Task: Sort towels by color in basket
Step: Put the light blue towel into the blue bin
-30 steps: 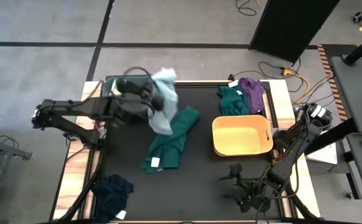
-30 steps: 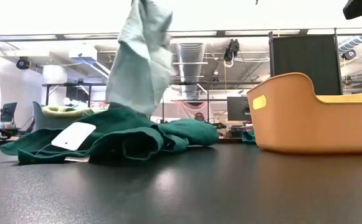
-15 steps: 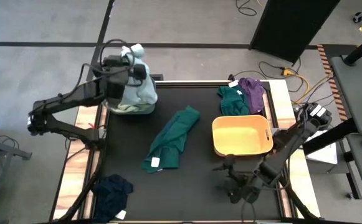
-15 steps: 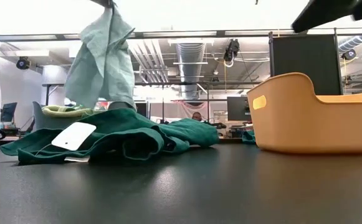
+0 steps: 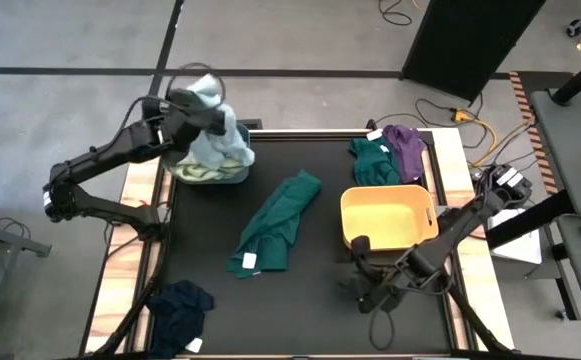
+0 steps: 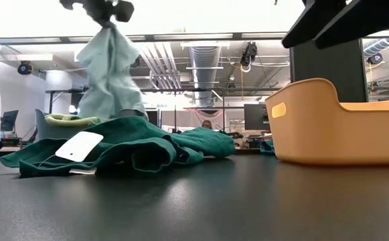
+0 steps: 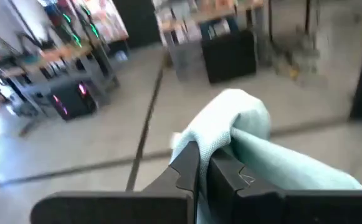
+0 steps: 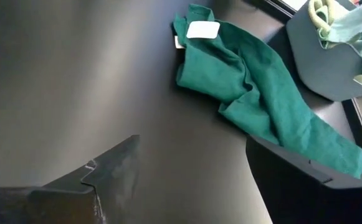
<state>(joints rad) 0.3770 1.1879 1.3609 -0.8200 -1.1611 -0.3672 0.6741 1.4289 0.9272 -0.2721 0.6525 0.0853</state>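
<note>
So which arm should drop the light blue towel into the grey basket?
Left: its gripper is shut on the light blue towel above the grey basket; the right gripper is open, far off.

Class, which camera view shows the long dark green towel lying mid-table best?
The high view shows the whole dark green towel and its place. The right wrist view shows it close, with its white tag. The low view sees it edge-on. The left wrist view misses it.

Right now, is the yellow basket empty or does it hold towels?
Empty: the high view shows only the bare floor of the yellow basket; no towel lies inside.
</note>
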